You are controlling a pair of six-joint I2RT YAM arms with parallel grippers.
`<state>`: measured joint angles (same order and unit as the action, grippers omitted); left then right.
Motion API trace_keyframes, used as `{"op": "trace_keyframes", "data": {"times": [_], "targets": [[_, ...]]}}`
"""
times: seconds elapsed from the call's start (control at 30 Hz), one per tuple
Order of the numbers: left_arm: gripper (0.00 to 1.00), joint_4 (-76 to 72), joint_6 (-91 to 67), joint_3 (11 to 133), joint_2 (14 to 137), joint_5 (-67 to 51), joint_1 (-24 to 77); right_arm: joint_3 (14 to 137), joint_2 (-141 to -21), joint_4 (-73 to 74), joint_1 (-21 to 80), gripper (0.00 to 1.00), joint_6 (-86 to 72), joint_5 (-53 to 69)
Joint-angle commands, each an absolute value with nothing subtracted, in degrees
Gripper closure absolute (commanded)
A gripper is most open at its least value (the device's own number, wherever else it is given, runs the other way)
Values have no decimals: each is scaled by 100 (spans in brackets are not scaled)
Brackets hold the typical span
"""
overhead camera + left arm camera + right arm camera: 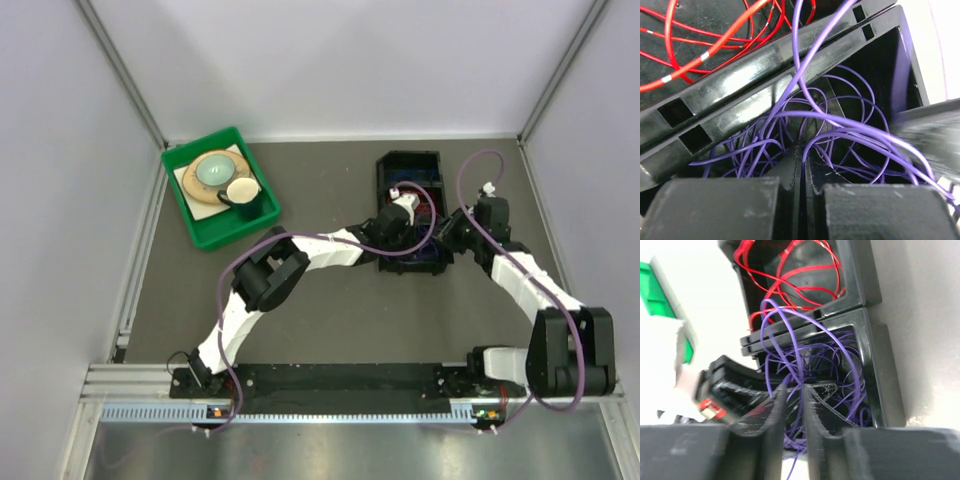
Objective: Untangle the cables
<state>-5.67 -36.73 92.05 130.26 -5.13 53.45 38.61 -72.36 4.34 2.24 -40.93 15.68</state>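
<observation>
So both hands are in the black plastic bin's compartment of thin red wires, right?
No: the left hand and right hand are in the compartment of thin purple wires; the thin red wires lie next door, as both wrist views show.

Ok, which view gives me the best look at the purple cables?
Left wrist. The purple cables fill the frame, individual loops clear inside the black bin. Right wrist shows them too, partly behind its own fingers. Top external barely shows them; the arms cover that bin.

No lettering, number or sign is legible anywhere (the white bands (pixel 705 56) on the red cables (pixel 685 66) carry nothing readable).
</observation>
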Motion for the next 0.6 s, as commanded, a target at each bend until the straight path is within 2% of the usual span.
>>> {"op": "trace_keyframes", "data": {"times": [0.0,0.1,0.33,0.5,0.57], "targets": [[100,-615,-3524,9308,13060,-597,5326,3902,-6549,632,237,75,-3946,1257],[100,-668,-3560,9229,13078,-703,5300,3981,-6312,861,220,72,-3859,1178],[100,-659,-3551,9202,12999,-729,5282,4139,-5968,1222,202,53,-3630,993],[100,-659,-3586,9220,12999,-817,5247,4218,-6213,1064,220,59,-3551,1616],[100,-659,-3603,9229,12990,-852,5238,4193,-6433,1020,333,65,-3551,1731]]}}
